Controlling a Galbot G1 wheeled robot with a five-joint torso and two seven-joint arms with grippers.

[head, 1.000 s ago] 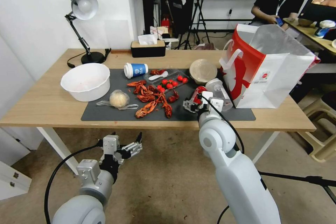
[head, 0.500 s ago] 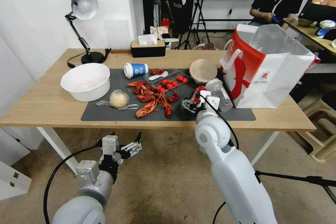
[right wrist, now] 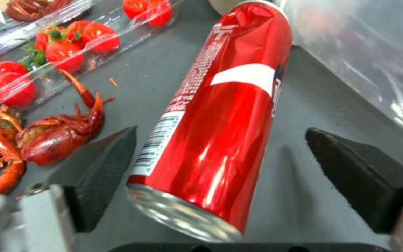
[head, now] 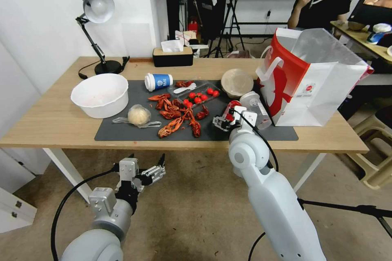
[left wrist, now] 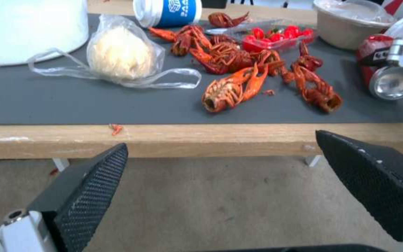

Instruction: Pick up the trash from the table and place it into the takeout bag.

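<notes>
A red soda can [right wrist: 225, 115] lies on its side on the dark mat [head: 122, 132] of the table [head: 53, 122]. My right gripper [right wrist: 221, 130] is open, with one finger on each side of the can's near end and neither touching it. In the head view the right gripper [head: 228, 117] sits at the can [head: 233, 105], beside a tipped clear plastic cup [head: 255, 108]. The takeout bag [head: 310, 85] stands upright just right of them. Crayfish shells [head: 177, 116], a wrapped pale ball [head: 139, 115], a paper cup [head: 159, 81] and a lidded container [head: 237, 81] lie on the mat. My left gripper [head: 149, 164] hangs open below the table's front edge.
A white bowl [head: 100, 94] stands at the mat's left end, and a clear tray of tomatoes [head: 200, 96] sits mid-mat. A desk lamp [head: 96, 8] and a tissue box [head: 172, 55] stand at the back. Bare wood lies along the front edge.
My right arm has shifted slightly left, and its gripper has edged a little farther onto the mat at the can. The left arm has not moved.
</notes>
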